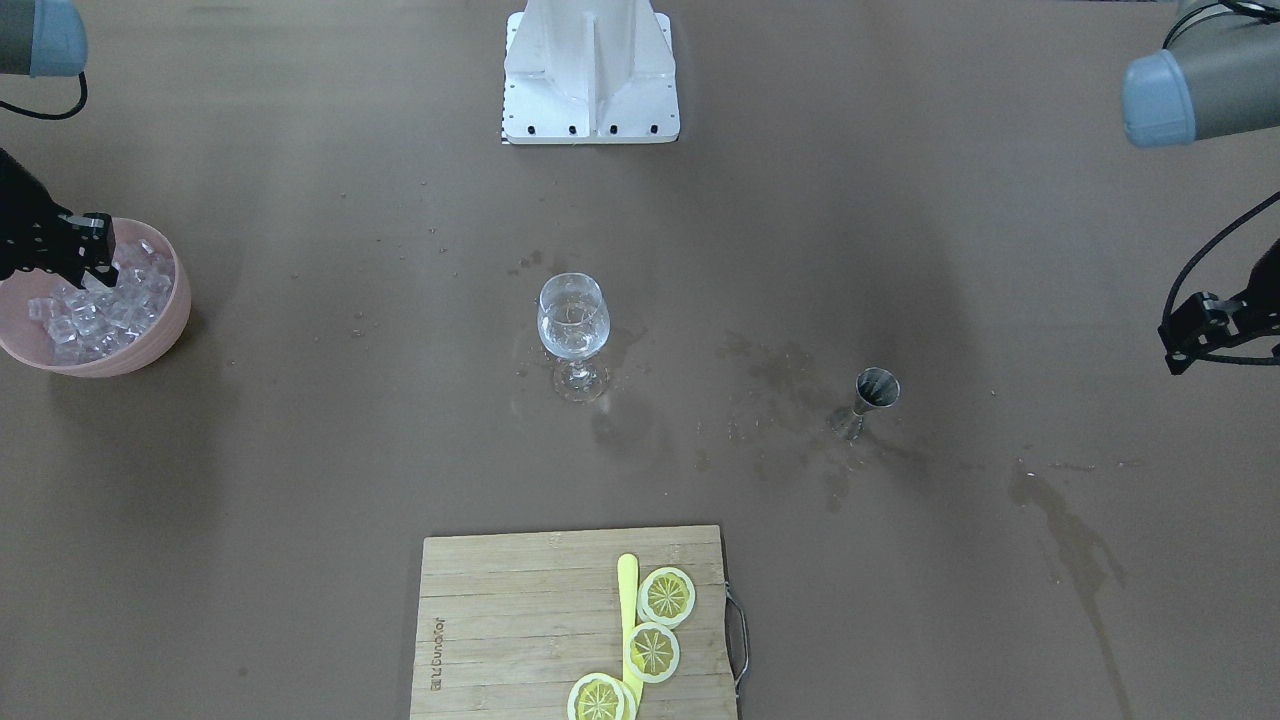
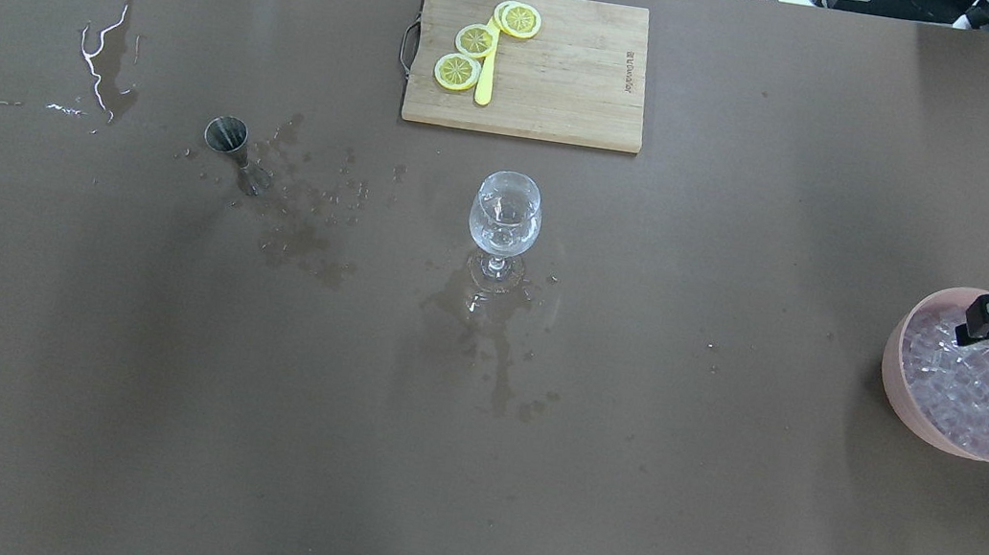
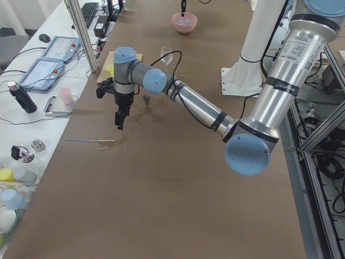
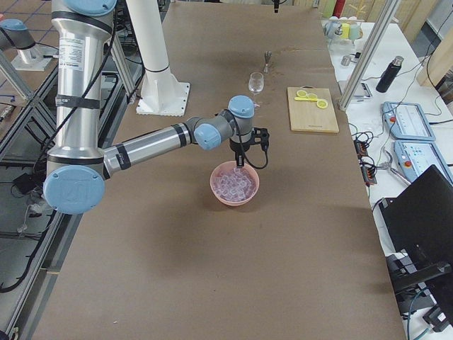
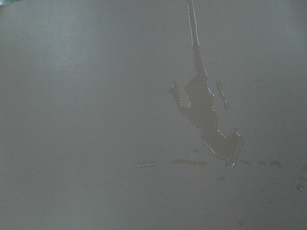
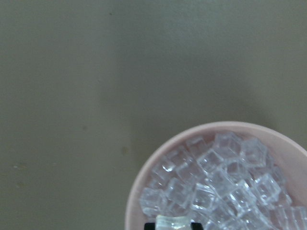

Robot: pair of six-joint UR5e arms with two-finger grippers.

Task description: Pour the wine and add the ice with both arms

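Observation:
A wine glass stands upright at the table's middle with a little clear wine in its bowl; it also shows in the overhead view. A pink bowl holds many clear ice cubes. My right gripper hangs just over the ice. In the right wrist view its fingertips pinch one ice cube at the bottom edge, above the bowl. My left gripper hangs far from the glass, over a spilled puddle. It is wide open.
A steel jigger stands upright between the glass and my left arm, with wet spots around it. A wooden cutting board with lemon slices and a yellow knife lies at the operators' edge. The white base block is opposite.

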